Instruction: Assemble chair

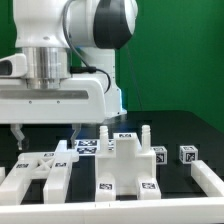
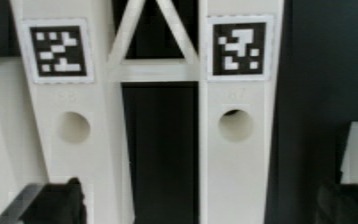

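The matte white, blocky plastic chair parts [image 1: 125, 165], each carrying small black-and-white square marker tags, lie spread over the black counter [image 1: 190, 125] across the lower half of the exterior view. A chunky notched block with upright pegs sits in the lower middle. Flatter slotted pieces lie at the lower left, and two small tagged cubes stand at the right.

The large glossy white robot arm [image 1: 70, 50] fills the upper left of that frame. Its dark fingers [image 1: 17, 135] hang spread wide just above the parts at the left, holding nothing.

The wrist view looks straight down on a ladder-like white part [image 2: 158, 110]. It has two long parallel rails, each with a tag near the frame's top and an oval hole at mid-height. A thin cross-bar joins the rails, with dark open gaps between them. The dark fingertips show in the bottom corners.

These parts look rigid, light and hollow. Their smooth faces would probably slide under a loose pinch. They do not look fragile, though the thin cross-bar seems the weakest spot. The best hold seems to be across one rail's flat sides, near mid-length, clear of the holes.
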You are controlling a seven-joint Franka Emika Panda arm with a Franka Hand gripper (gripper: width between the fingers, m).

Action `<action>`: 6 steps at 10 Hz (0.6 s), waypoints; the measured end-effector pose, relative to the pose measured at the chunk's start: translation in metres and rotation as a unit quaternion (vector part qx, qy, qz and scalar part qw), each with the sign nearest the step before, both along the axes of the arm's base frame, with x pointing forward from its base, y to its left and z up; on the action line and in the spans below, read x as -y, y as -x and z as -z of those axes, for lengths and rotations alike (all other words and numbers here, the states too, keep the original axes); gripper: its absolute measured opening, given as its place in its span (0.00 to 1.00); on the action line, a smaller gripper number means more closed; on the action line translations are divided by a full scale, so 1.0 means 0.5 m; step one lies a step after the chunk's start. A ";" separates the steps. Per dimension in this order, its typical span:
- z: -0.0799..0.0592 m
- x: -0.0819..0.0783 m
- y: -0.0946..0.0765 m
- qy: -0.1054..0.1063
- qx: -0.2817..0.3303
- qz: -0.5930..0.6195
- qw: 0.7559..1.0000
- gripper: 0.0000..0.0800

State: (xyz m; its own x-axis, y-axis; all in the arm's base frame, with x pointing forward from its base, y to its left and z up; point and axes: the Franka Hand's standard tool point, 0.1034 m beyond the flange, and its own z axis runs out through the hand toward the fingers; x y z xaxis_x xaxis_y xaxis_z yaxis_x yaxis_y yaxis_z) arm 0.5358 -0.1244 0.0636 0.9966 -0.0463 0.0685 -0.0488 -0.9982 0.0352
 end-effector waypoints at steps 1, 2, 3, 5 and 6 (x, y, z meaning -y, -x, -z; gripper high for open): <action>0.006 0.001 0.003 0.000 -0.002 0.000 1.000 0.81; 0.009 0.001 0.003 0.001 -0.002 0.000 1.000 0.81; 0.019 0.001 0.004 0.004 -0.001 -0.002 1.000 0.81; 0.032 -0.005 0.007 0.003 -0.006 -0.004 1.000 0.81; 0.038 -0.007 0.009 0.003 -0.009 -0.005 1.000 0.81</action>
State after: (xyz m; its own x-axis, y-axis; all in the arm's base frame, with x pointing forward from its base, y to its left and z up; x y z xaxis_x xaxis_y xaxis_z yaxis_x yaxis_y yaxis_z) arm 0.5312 -0.1209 0.0447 0.9980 -0.0359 0.0513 -0.0381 -0.9984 0.0422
